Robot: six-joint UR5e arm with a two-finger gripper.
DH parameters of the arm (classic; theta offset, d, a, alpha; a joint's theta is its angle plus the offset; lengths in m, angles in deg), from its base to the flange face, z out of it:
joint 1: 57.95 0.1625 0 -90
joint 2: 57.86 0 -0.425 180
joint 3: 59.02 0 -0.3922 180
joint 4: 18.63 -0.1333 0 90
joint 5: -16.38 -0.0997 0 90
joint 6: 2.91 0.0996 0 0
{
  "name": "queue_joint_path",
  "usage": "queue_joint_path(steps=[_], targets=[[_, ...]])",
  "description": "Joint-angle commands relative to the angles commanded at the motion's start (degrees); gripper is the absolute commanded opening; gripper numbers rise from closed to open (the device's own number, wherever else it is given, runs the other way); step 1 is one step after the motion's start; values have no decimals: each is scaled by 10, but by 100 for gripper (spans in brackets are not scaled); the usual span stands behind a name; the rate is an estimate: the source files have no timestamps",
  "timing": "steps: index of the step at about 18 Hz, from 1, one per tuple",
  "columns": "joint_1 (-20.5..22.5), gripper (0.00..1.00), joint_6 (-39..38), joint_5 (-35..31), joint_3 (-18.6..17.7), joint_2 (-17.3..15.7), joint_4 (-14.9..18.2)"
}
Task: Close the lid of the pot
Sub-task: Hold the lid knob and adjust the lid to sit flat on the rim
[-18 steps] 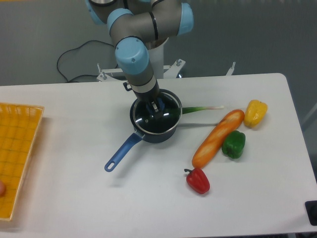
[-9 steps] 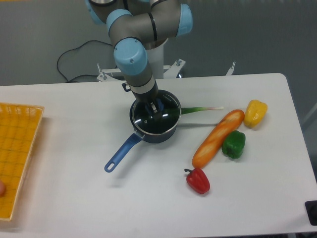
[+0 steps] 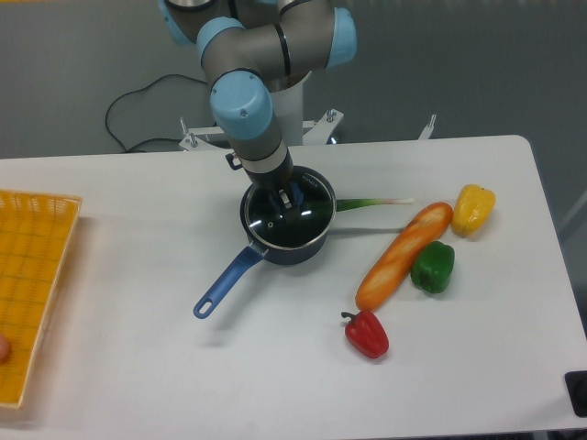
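almost nothing has moved since half a second ago; against the frame a second back, the arm has hardly shifted either, nor has the hand (image 3: pixel 288 198). the hand points down over the pot (image 3: pixel 286 227), its fingers around the blue knob at the middle of the lid (image 3: pixel 292 215); whether they press on the knob or stand a little apart cannot be told. the lid lies on the pot's rim, covering it. the pot sits on the white tabletop (image 3: pixel 183 367) just in front of the arm's base, its blue handle pointing toward the lower left. behind the pot lies a leek (image 3: pixel 376 201); to the right are a long orange bread roll (image 3: pixel 404 256), a yellow pepper (image 3: pixel 473 208), a green pepper (image 3: pixel 433 267) and a red pepper (image 3: pixel 367 334). an orange basket (image 3: pixel 32 284) sits at the left edge.
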Motion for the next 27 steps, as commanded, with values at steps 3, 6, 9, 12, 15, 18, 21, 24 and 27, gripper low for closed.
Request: queue_joint_path(steps=[3,6,9,12,15,18,21,24,27], targets=[[0,76,0,0,0,1,0],[0,79,0,0,0,1,0],[0,82,0,0,0,1,0],[0,86,0,0,2,0,0],[0,91,1,0,9,-2,0],[1,94,0,2,23,-2,0],[3,97,3,3,47,-2,2],[8,99,3,5,61,-2,2],[22,100,0,7,77,-3,4]])
